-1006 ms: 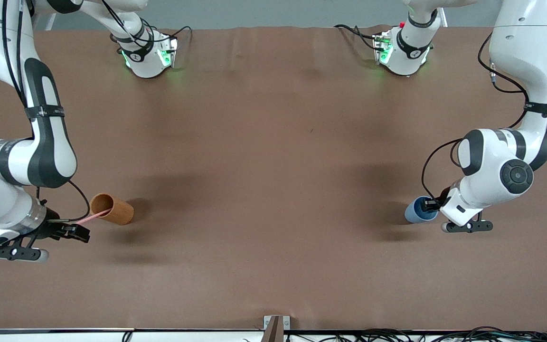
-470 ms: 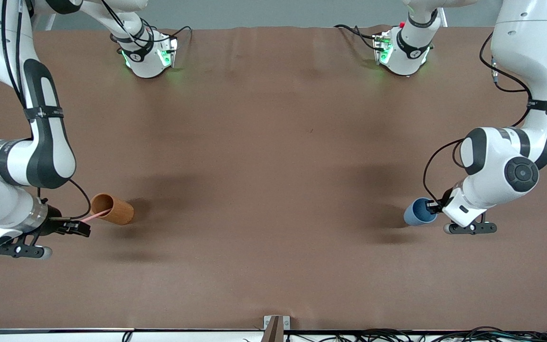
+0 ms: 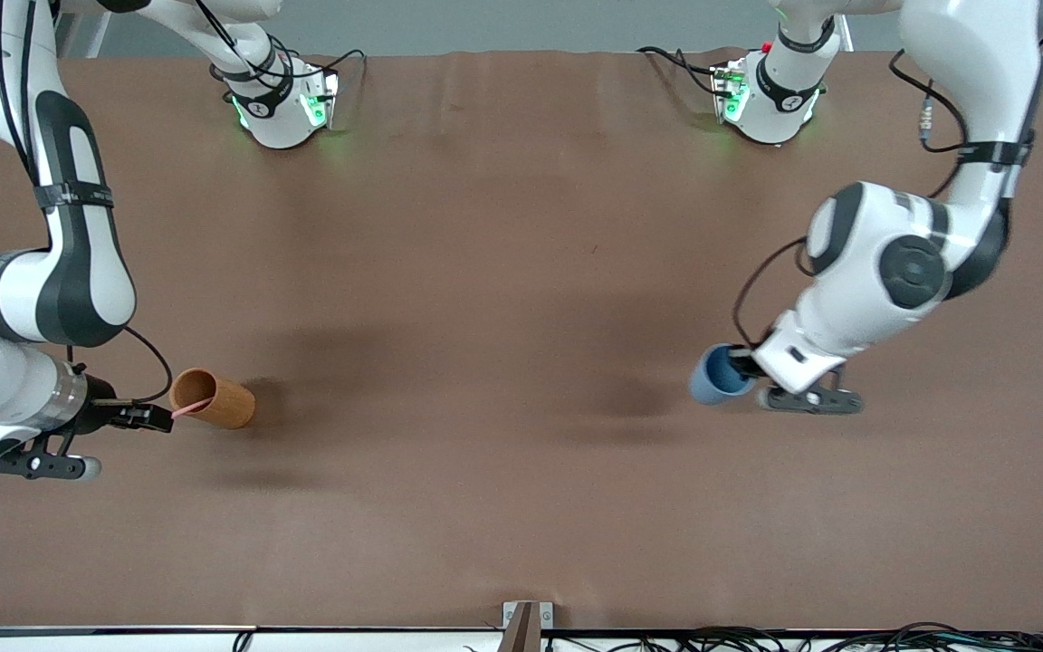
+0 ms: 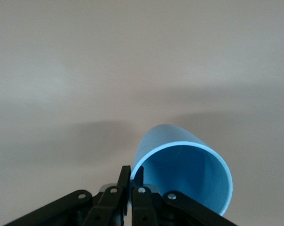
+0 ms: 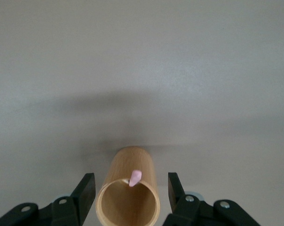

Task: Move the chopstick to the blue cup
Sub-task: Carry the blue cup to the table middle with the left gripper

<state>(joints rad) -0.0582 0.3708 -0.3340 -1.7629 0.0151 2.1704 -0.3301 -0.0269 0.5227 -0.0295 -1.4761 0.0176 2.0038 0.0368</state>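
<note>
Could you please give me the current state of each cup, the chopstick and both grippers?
Blue cup: tilted, rim pinched by the left gripper, off the table.
Brown cup: standing at the right arm's end of the table, holding the chopstick.
Chopstick: leaning inside the brown cup, tip over the rim.
Left gripper: shut on the blue cup's rim.
Right gripper: open, fingers either side of the chopstick's tip.

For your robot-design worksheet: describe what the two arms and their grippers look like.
Both arms are glossy white with dark grey joint bands, black straps and loose black cables. The bases glow green. The left gripper and the right gripper have slim black fingers.
</note>
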